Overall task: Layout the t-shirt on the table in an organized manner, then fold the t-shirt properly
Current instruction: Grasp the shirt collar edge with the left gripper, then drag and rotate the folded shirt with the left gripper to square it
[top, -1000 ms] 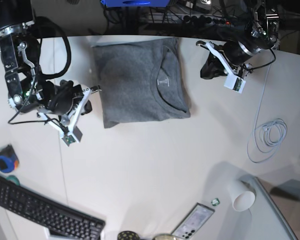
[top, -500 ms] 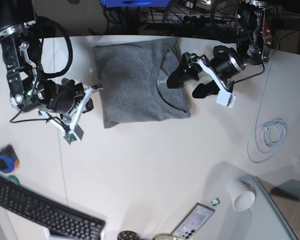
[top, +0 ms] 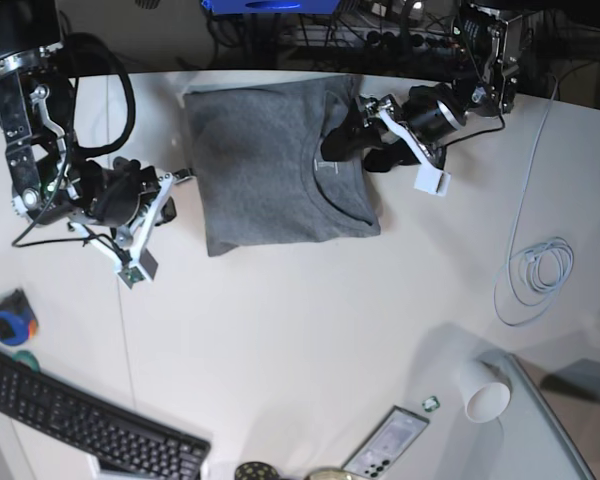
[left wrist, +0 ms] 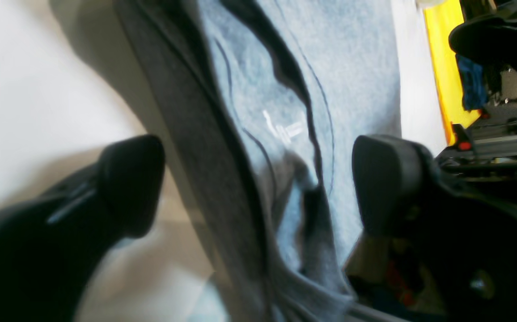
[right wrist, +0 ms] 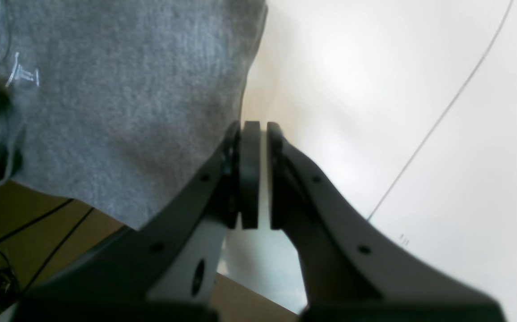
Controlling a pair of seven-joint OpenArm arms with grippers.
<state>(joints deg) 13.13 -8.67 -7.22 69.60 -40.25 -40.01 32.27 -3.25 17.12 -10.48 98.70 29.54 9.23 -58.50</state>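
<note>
The folded t-shirt (top: 280, 165) lies near the counter (top: 310, 330)'s far edge. The left claw (top: 352, 152) reaches low over the shirt's collar edge, jaws spread wide astride it, gripping nothing. The right claw (top: 185, 177), jaws pressed together and empty, points at the shirt's opposite edge.

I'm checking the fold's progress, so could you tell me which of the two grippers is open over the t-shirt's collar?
The left gripper: jaws spread astride the t-shirt collar edge; the right gripper is shut beside it.

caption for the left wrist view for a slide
Open left gripper straddling the folded edge of the grey t-shirt by its neckline.
</note>
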